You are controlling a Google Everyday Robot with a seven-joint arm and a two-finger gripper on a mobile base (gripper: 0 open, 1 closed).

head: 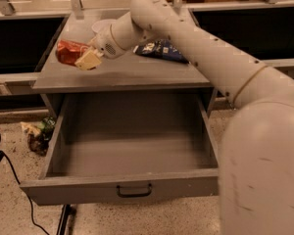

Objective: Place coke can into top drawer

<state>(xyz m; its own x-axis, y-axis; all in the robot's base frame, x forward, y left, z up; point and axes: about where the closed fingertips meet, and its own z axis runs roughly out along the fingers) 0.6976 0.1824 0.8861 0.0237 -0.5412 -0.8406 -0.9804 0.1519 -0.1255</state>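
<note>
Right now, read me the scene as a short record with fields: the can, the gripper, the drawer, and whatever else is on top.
coke can: in the gripper, just above the cabinet top, left side
gripper: at the can's right side, above the cabinet top
top drawer: pulled open, can not in it
chip bag: on the cabinet top, behind the arm
task state: can not yet placed
</note>
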